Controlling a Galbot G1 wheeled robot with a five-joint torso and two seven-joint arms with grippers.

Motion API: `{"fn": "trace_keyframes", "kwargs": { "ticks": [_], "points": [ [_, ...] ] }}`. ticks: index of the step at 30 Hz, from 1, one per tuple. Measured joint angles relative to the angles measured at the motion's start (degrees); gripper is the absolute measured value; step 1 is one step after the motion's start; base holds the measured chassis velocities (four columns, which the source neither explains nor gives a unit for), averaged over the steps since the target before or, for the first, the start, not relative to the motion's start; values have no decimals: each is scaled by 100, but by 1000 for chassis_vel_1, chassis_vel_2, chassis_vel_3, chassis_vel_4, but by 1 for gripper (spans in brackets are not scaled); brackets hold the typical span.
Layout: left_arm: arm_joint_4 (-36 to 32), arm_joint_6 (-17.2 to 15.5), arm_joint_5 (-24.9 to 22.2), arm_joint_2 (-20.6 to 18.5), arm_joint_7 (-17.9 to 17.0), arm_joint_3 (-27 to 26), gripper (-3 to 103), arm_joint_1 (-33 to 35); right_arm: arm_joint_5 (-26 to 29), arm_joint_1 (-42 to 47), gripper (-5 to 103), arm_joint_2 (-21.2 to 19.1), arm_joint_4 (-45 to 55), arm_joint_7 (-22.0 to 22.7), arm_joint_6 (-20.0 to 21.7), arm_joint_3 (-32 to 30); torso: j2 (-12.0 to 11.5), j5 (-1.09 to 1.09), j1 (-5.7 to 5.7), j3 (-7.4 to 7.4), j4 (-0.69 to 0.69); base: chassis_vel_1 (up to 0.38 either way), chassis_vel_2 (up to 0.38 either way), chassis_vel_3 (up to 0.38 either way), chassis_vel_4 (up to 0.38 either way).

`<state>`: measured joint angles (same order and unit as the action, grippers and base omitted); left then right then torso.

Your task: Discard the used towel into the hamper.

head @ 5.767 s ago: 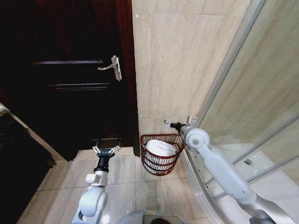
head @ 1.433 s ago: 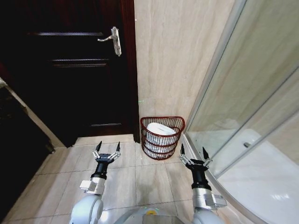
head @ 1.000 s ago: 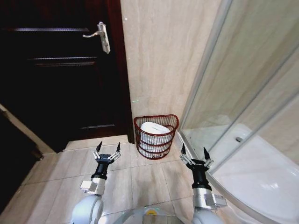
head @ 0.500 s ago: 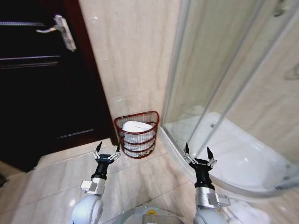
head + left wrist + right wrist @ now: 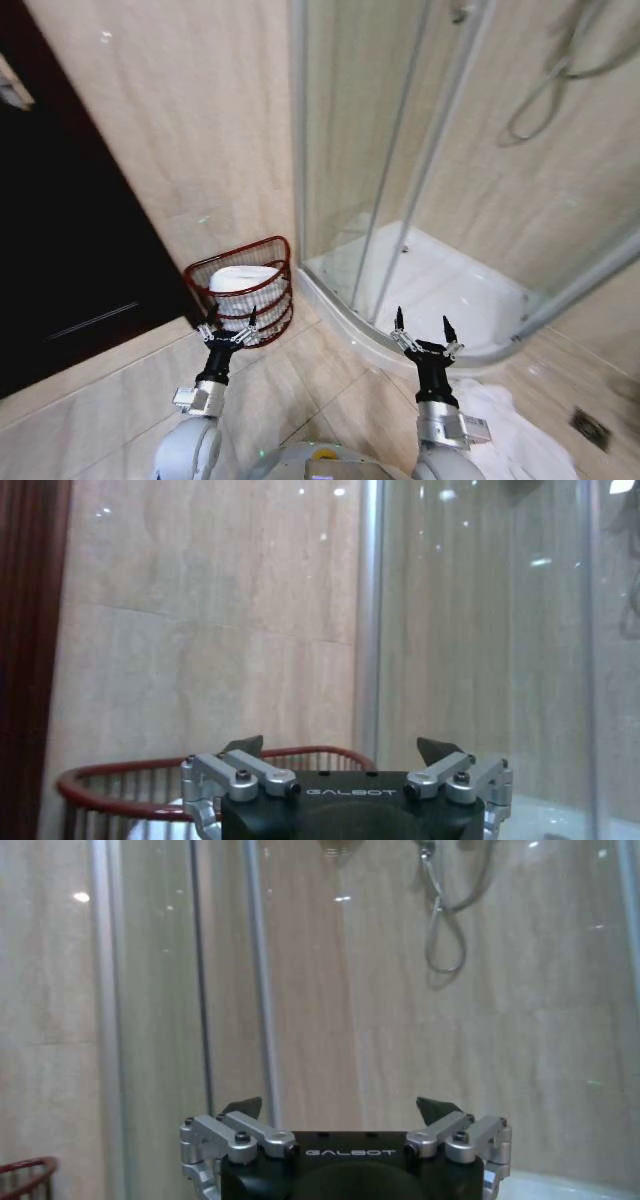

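The hamper (image 5: 262, 249), a dark red wire basket, stands on the floor against the beige wall beside the shower glass. A white folded towel (image 5: 243, 278) lies inside it. My left gripper (image 5: 229, 320) is open and empty, held low just in front of the hamper. My right gripper (image 5: 421, 320) is open and empty too, in front of the shower tray's curved edge. In the left wrist view the left gripper (image 5: 340, 746) points at the hamper's red rim (image 5: 110, 781). In the right wrist view the right gripper (image 5: 340, 1106) faces the shower glass, with the hamper rim (image 5: 25, 1170) at the edge.
A glass shower enclosure (image 5: 400, 150) with a white tray (image 5: 440, 290) stands at the right. A dark door (image 5: 60, 260) is at the left. White cloth (image 5: 510, 430) lies on the tiled floor near my right side, beside a floor drain (image 5: 590, 428). A shower hose (image 5: 440, 922) hangs inside.
The whole view has swung to the right: the door has slid off to the left and the shower has come in. Both arms keep the same open pose.
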<state>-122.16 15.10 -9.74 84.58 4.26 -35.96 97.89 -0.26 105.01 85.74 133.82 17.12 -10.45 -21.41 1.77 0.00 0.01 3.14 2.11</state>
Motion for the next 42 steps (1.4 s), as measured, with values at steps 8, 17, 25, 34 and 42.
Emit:
{"fn": "trace_keyframes", "kwargs": {
  "ticks": [8,17,25,34,42],
  "points": [
    [37,63,-41,-34,-4,-52,100,25,-29,8,100,44,2,16,59,83,11,0,-1,7,2,56,-80,-84,57],
    [71,189,-16,-20,-5,-40,100,102,13,8,100,50,-50,82,101,46,25,0,-2,19,2,84,-94,-83,103],
    [74,256,-8,-24,-13,-55,100,109,12,14,100,41,-64,78,121,50,35,-1,-1,30,2,-56,-65,81,73],
    [60,321,-6,-18,-12,-62,100,160,-8,4,100,52,-114,265,96,93,43,0,-1,35,2,-185,-169,173,170],
    [38,346,-20,-11,-31,-63,100,196,784,-349,100,-147,-1117,1125,631,-600,47,3,-1,39,3,-84,-92,79,85]
  ]
}}
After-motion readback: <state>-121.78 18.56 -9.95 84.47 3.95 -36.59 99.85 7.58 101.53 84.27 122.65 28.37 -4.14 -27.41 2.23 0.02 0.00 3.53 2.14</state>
